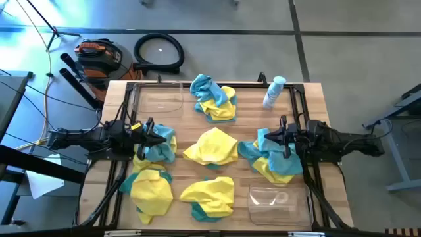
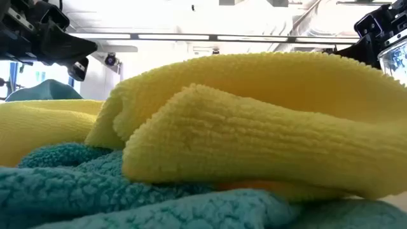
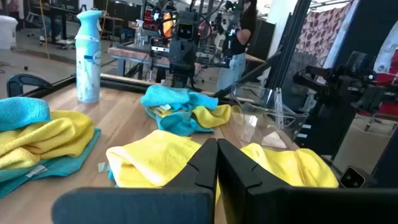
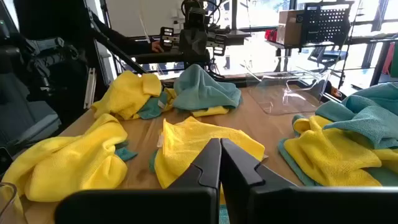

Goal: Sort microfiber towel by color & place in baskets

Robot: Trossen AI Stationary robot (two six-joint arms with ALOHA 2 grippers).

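Yellow and teal microfiber towels lie in loose piles on the wooden table: far centre (image 1: pixel 214 99), centre (image 1: pixel 212 146), left (image 1: pixel 160 150), near left (image 1: pixel 151 191), near centre (image 1: pixel 209 197) and right (image 1: pixel 273 164). One clear basket (image 1: pixel 158 99) stands at the far left, the other (image 1: pixel 276 201) at the near right. My left gripper (image 1: pixel 166 137) is shut and level over the left pile, pointing at the centre towel (image 3: pixel 155 162). My right gripper (image 1: pixel 264 137) is shut and level over the right pile, facing the same towel (image 4: pixel 199 143). Neither holds anything.
A white-and-blue spray bottle (image 1: pixel 273 92) stands at the far right of the table, near the rail. In the low view a yellow towel (image 2: pixel 254 121) lying on a teal one (image 2: pixel 95 184) fills the picture. A vacuum and a hose (image 1: pixel 158 51) lie on the floor beyond the far edge.
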